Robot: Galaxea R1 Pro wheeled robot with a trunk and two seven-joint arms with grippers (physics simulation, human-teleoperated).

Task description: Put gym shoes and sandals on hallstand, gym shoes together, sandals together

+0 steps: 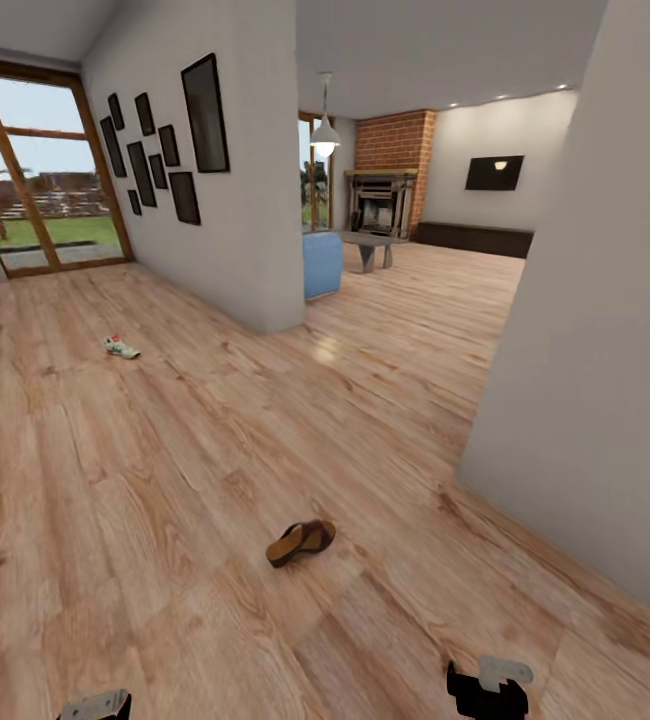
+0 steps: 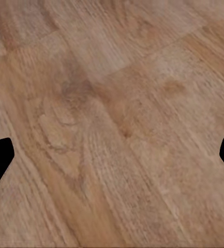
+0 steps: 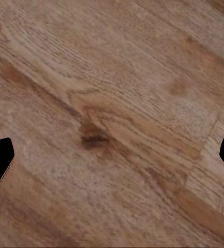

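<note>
One sandal (image 1: 301,541) lies right in front of you on the corridor floor (image 1: 165,480), flat on its sole with the tan insole showing, on open planks not far from the foot of the grey wall (image 1: 605,350) on your right. Nothing is in hand, so by my read you're in the approach-and-pick step, and this shoe is the nearest candidate.

Your right gripper (image 1: 488,688) hangs low at the near edge of the floor, closer to the sandal than the left gripper (image 1: 95,706). Both stand spread wide: in each wrist view the dark finger tips sit at opposite sides with only wood grain between them, grasping nothing.

Next move, as I judge it: roll in closer, lower the right arm and line the fingers across the sandal's narrow width. Flat as it is, it should not topple when touched, but come down gently.

One gym shoe (image 1: 120,347) sits well off, far down the floor toward the glazed door (image 1: 45,170), small and white with a red spot at one end. That's a later fetch.

The floor is light brown plank with knots and strong grain, flat and bare around the sandal. Dark picture frames (image 1: 165,145) hang on the dividing wall; beyond it are a blue seat (image 1: 322,263) and a brick fireplace (image 1: 390,185).
</note>
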